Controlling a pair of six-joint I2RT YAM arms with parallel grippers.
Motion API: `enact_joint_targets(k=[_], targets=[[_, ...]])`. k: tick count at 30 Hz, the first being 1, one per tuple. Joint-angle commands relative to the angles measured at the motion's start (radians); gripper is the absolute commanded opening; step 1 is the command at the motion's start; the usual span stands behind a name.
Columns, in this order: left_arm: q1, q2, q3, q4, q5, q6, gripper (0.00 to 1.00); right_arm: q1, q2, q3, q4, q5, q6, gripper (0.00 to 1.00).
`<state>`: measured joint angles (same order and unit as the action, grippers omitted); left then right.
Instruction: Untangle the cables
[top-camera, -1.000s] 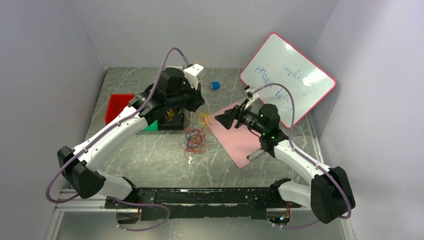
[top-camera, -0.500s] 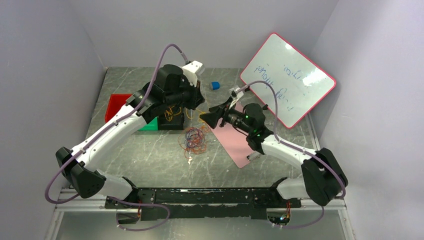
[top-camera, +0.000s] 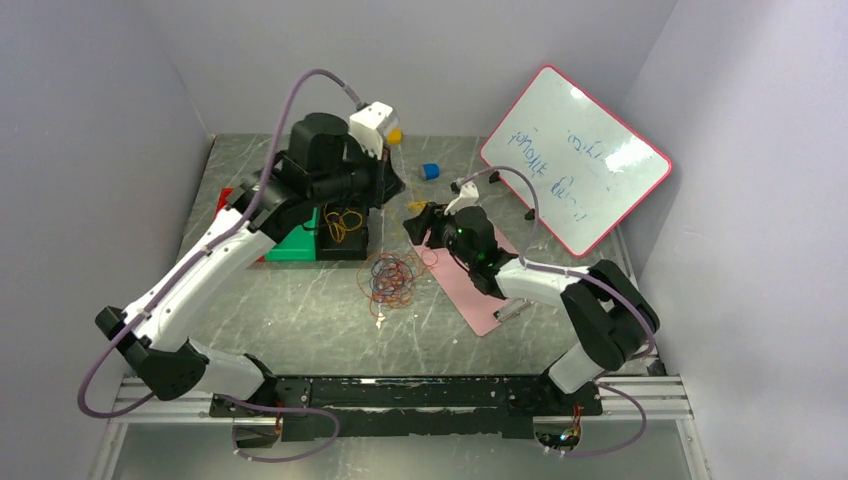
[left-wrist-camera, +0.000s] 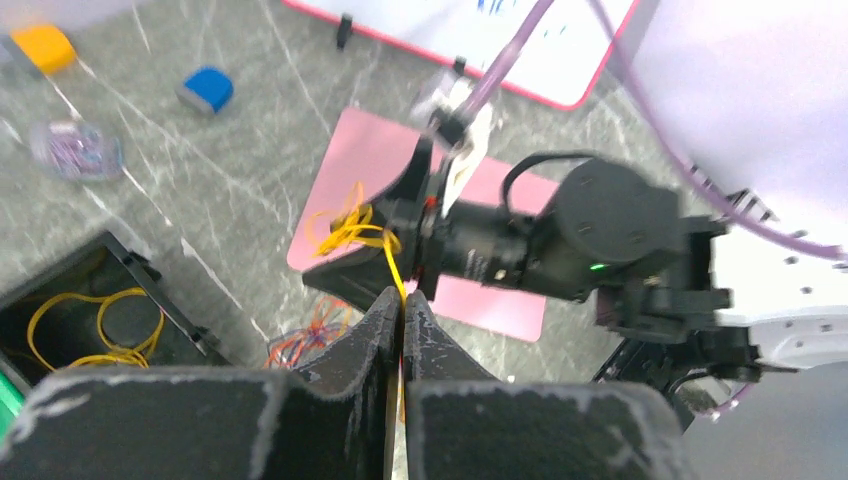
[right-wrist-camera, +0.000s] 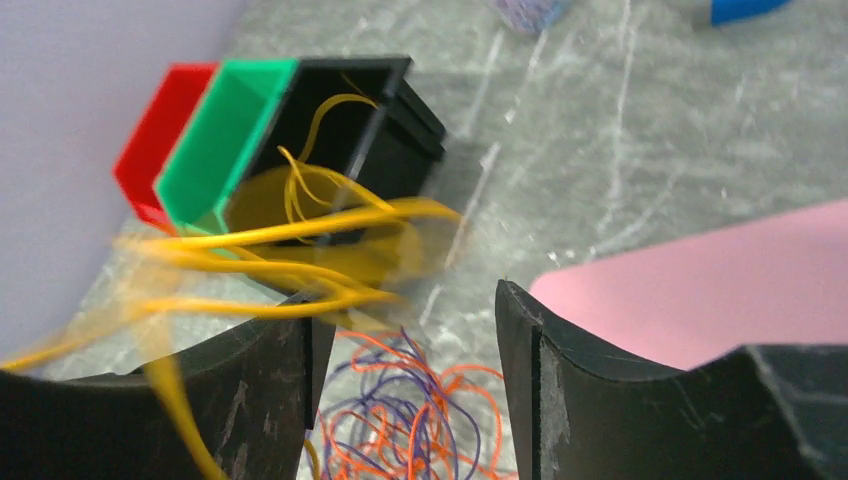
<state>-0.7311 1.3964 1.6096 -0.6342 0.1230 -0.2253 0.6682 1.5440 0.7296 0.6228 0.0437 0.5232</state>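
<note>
Left gripper (left-wrist-camera: 402, 298): we see both fingers pressed flat together, pinching a thin yellow cable (left-wrist-camera: 390, 262) that comes out at the tips and runs up toward the right gripper (right-wrist-camera: 405, 300). The right gripper's fingers stand apart. The right wrist view shows a clear gap between them, with nothing clamped in it. Blurred yellow strands lie across the finger (right-wrist-camera: 250, 390) on the left of that view and bunch around its tip. We can't tell if they touch the other finger.

Under the right gripper, a tangled pile of thin orange-red and dark blue cables (top-camera: 390, 275) sits on the grey marbled tabletop (top-camera: 300, 310). The pile is just beside the left edge of a flat pink sheet (top-camera: 465, 300).

More yellow cable loops (left-wrist-camera: 90, 320) lie inside an open black square bin (right-wrist-camera: 400, 150), left of the pile. A green plastic bin (right-wrist-camera: 215, 140) sits against the black bin's far side from the pile, and a red plastic bin (right-wrist-camera: 160, 120) comes after that.

Further back on the tabletop we see a small blue block (top-camera: 430, 170) and a small orange-yellow block (left-wrist-camera: 45, 45), well apart from the pile. A white board with a red frame (top-camera: 575, 160) and blue scribbles stands tilted at the far right.
</note>
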Motion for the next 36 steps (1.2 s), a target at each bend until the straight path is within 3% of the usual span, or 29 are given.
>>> enact_joint_targets(k=[1,8,16,22,28,36], targets=[[-0.007,-0.069,0.147,-0.049,-0.014,0.006,0.07,0.003,0.040,-0.028,-0.026,0.029,0.008,0.62],[-0.006,-0.071,0.318,-0.117,-0.124,0.035,0.07,0.014,0.061,-0.128,0.004,-0.052,0.013,0.60],[-0.006,-0.068,0.324,-0.130,-0.201,0.049,0.07,0.016,-0.010,-0.209,0.018,-0.104,-0.016,0.60],[-0.006,-0.072,0.349,-0.129,-0.238,0.052,0.07,0.017,-0.032,-0.222,-0.027,-0.086,-0.037,0.60],[-0.005,-0.056,0.493,-0.119,-0.279,0.088,0.07,0.016,0.001,-0.219,-0.064,-0.017,0.015,0.60],[-0.005,-0.086,0.600,0.024,-0.343,0.152,0.07,0.016,0.047,-0.185,-0.115,0.032,0.050,0.60]])
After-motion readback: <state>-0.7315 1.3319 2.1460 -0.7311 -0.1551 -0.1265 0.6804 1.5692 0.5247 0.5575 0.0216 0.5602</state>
